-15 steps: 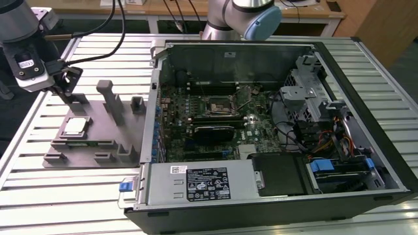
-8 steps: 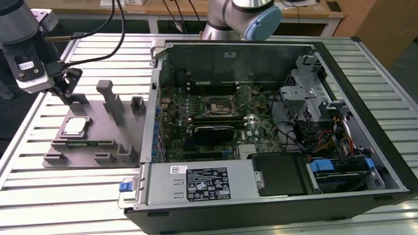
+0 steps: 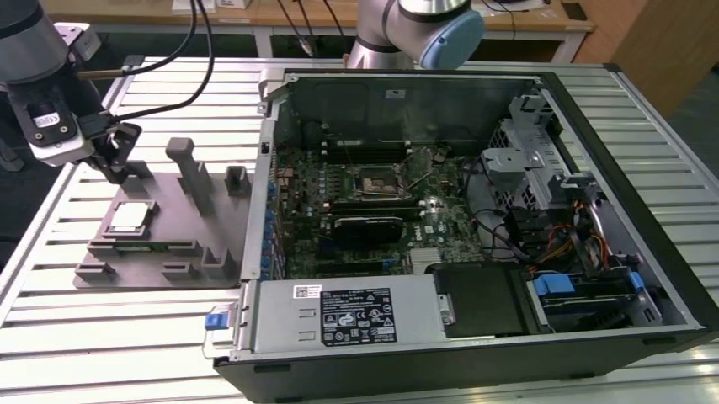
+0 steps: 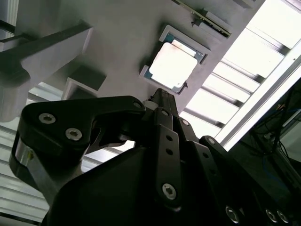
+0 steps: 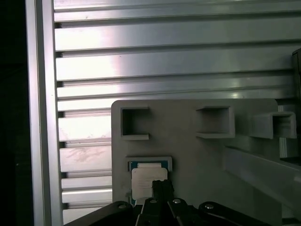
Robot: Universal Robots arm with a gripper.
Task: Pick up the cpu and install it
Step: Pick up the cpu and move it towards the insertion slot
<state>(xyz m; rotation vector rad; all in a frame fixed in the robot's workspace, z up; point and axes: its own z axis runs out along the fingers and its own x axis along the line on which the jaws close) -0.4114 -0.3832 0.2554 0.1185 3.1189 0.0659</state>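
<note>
The cpu (image 3: 127, 217), a small silver square chip, lies flat in a recess of the grey tray (image 3: 180, 252) at the exterior view's left. My gripper (image 3: 116, 171) hangs above the tray's far edge, a short way behind the cpu and apart from it. Its fingers look shut with nothing between them. In both wrist views the dark fingertips point toward the cpu (image 4: 173, 66) (image 5: 148, 181), with the gripper (image 4: 160, 94) (image 5: 162, 184) covering its near edge only in the first. The black cpu socket (image 3: 375, 181) with its metal frame sits on the motherboard inside the open computer case.
The open computer case (image 3: 629, 252) fills the middle and right of the slatted metal table (image 3: 113, 337). Upright grey posts (image 3: 185, 164) rise from the tray beside the gripper. A narrow green memory stick (image 4: 202, 19) lies in a tray slot.
</note>
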